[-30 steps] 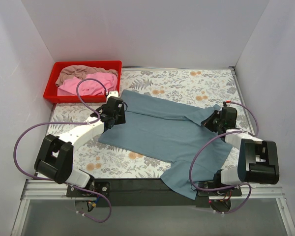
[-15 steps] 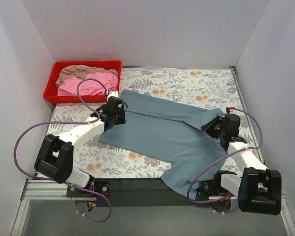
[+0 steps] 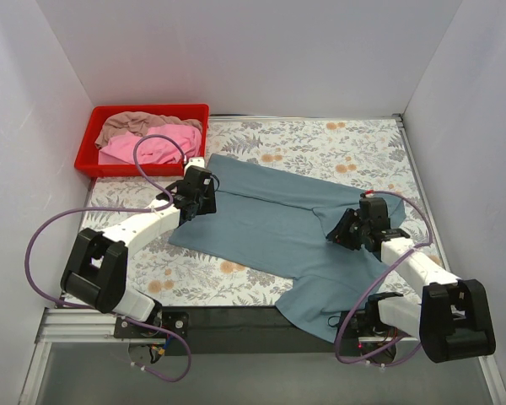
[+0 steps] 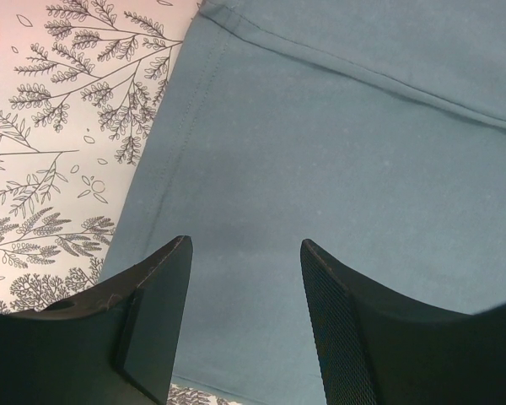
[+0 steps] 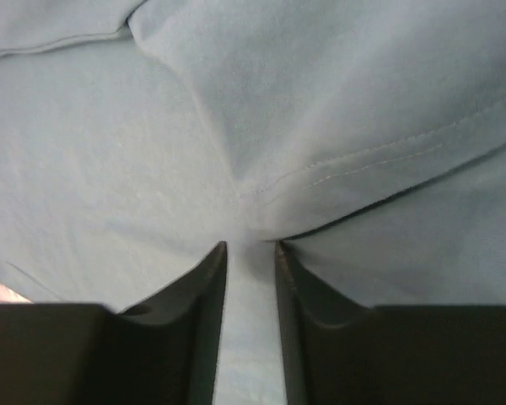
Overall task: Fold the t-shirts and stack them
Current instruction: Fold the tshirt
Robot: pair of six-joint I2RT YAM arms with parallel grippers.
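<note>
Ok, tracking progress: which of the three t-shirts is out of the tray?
The blue-grey t-shirt, spread on the table; the pink t-shirt and beige t-shirt lie bunched in the red tray.

Colour and pattern record, tabletop lot

Dusty blue-grey t-shirt (image 3: 270,224), plain, at centre; bright pink t-shirt (image 3: 118,152) and beige-tan t-shirt (image 3: 131,122) in red tray (image 3: 152,108), upper left; table cover (image 3: 320,143) white, printed with grey foliage and orange blossoms.

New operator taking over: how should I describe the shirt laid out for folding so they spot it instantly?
On the floral table cover, look at the middle. The blue-grey t-shirt lies spread there, the only shirt on the cover; the pink shirt and beige shirt sit bunched in the red tray at the far-left corner.
</note>
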